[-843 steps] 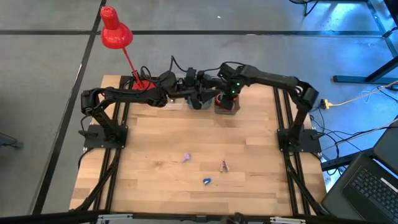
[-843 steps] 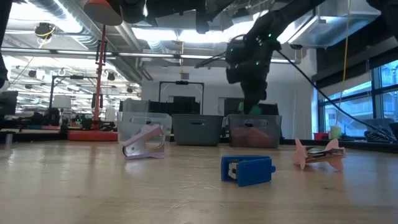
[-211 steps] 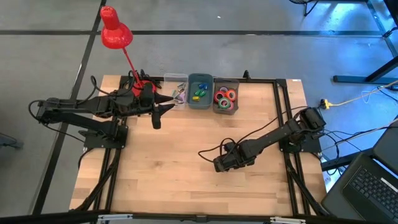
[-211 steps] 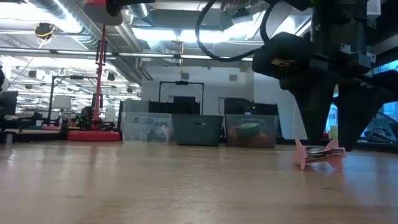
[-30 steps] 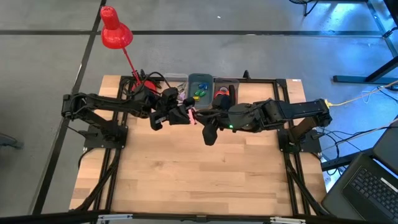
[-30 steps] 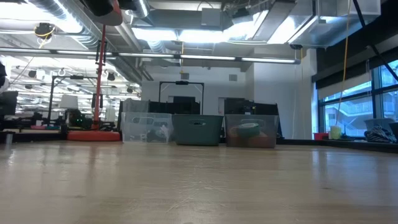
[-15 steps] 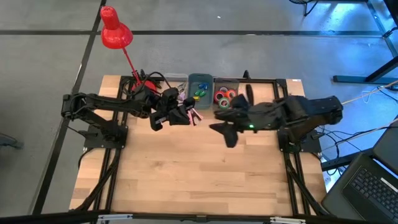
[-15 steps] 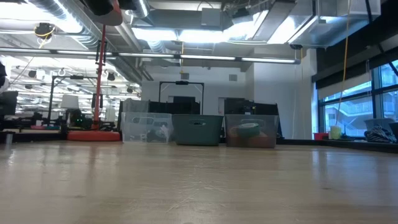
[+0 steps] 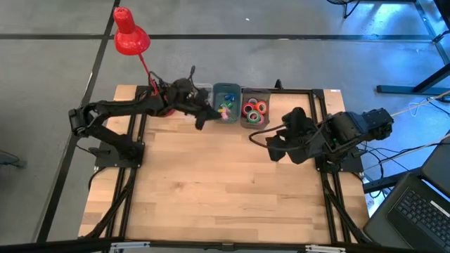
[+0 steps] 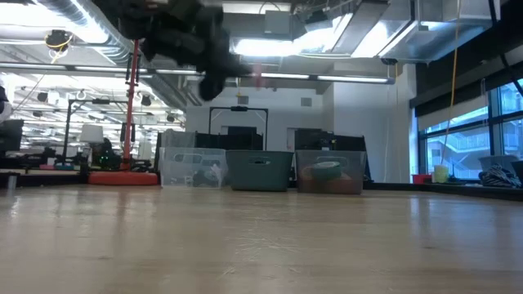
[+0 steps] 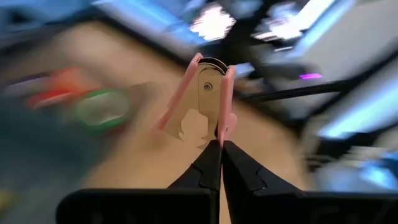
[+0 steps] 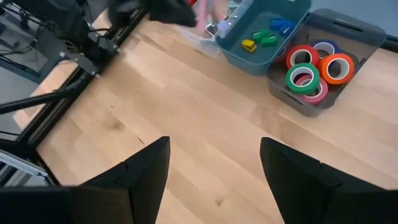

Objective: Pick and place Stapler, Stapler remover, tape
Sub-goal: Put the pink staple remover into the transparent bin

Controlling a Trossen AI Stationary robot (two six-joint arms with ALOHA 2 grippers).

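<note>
My left gripper is shut on a pink staple remover and hovers by the middle bin's near edge. In the low view the remover hangs high above the table. Tape rings, red, green and orange, lie in the dark right-hand bin. Small green, blue and yellow staplers lie in the blue-grey middle bin. My right gripper is raised over the table's right half, open with nothing between its fingers. My left gripper pinches the lower end of one pink handle of the staple remover between its two fingertips. The fingers reach nearly level, from the table's left toward the bins. The remover sticks out beyond the tips, lifted clear of table and bins.
A clear bin with more small things stands left of the middle bin. A red desk lamp rises at the far left corner. Bare wooden tabletop stretches from the bins to the near edge.
My left gripper has swung toward the table's far edge and the bins, tipping to nearly level, carrying the pink staple remover clear of the table. My right arm has drawn back from the remover toward the table's right edge.
</note>
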